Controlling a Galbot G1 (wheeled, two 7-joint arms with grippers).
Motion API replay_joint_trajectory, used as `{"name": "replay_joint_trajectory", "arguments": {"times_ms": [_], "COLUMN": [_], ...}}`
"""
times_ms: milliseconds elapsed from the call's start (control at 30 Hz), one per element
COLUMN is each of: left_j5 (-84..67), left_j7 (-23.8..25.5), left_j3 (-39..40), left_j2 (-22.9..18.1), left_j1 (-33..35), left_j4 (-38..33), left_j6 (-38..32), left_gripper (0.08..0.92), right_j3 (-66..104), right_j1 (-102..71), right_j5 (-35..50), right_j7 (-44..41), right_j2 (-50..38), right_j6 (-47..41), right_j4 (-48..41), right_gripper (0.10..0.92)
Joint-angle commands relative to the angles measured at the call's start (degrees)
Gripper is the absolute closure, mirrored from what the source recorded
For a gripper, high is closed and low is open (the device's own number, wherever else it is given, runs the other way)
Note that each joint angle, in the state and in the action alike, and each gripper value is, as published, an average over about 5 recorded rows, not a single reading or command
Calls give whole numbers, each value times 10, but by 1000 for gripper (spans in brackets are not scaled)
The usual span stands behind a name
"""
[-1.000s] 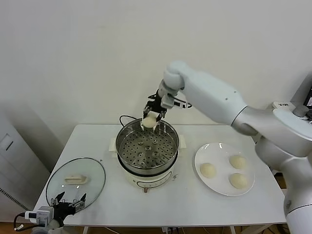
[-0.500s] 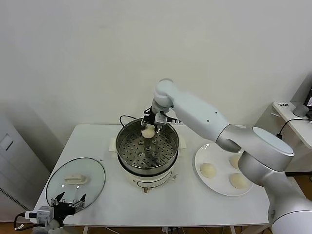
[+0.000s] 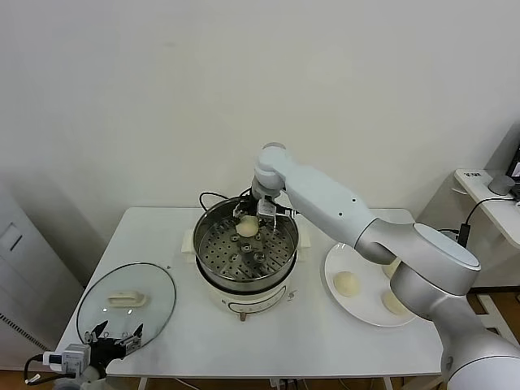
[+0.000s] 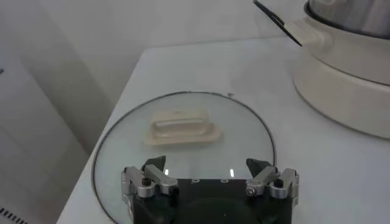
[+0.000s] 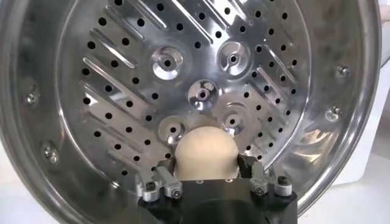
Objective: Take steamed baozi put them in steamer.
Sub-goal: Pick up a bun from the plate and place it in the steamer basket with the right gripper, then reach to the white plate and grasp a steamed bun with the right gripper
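Note:
The steamer (image 3: 198,244) is a shiny steel basket with a perforated floor on a white cooker base, mid-table. My right gripper (image 3: 248,223) reaches down inside it at the far side and is opening around one cream-white baozi (image 3: 247,229). In the right wrist view the baozi (image 5: 206,149) sits between the fingers (image 5: 166,175), low over the steamer floor (image 5: 122,91). I cannot tell if it touches the floor. Three more baozi (image 3: 347,283) lie on the white plate (image 3: 366,315), two partly behind my right arm. My left gripper (image 3: 116,332) is open and empty at the table's front left.
The round glass lid (image 3: 122,280) with a white handle lies flat at the front left, just beyond my left gripper (image 4: 210,169); it also shows in the left wrist view (image 4: 183,125). A black cord (image 3: 205,197) runs behind the cooker. The table's front edge is close.
My right gripper has come down with the baozi from above the steamer's far rim into the basket. The left arm has not moved.

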Motion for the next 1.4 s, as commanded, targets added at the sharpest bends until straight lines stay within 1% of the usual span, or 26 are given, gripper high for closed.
{"name": "replay_joint_trajectory", "arguments": {"times_ms": [33, 133, 233, 367, 433, 567, 633, 767, 967, 1167, 1400], "left_j5": [0, 1, 1, 0, 0, -1, -2, -3, -3, -3, -3], "left_j7": [0, -2, -2, -1, -1, -1, -1, -2, -2, -2, -2], "left_j3": [-2, -3, -3, -2, -1, 0, -1, -1, -2, -3, -2], "left_j2": [-1, -2, -3, -3, -2, -1, -2, -3, -4, -5, -6], "left_j1": [1, 2, 2, 2, 2, -2, -2, -2, -2, -2, -3], "left_j4": [-1, -3, -5, -5, -4, -4, -5, -8, -10, -10, -10], "left_j6": [-1, -1, -1, -1, -1, -1, -1, -1, -1, 0, 1], "left_gripper": [177, 177, 177, 177, 177, 177, 177, 177, 177, 177, 177], "right_j3": [-26, -78, -144, -244, -299, -394, -418, -431, -408, -366, -322], "right_j1": [56, 119, 176, 236, 265, 315, 321, 296, 226, 154, 75], "right_j5": [111, 228, 345, 477, 534, 620, 647, 663, 640, 610, 586], "right_j7": [-16, -41, -60, -80, -90, -101, -104, -104, -88, -72, -62], "right_j2": [-16, -46, -90, -166, -208, -285, -310, -350, -384, -388, -369], "right_j6": [28, 16, -40, -173, -258, -426, -471, -491, -496, -500, -502], "right_j4": [1, 2, 10, 30, 52, 126, 150, 167, 170, 164, 139], "right_gripper": [205, 203, 203, 203, 203, 203, 203, 203, 203, 203, 203]}}
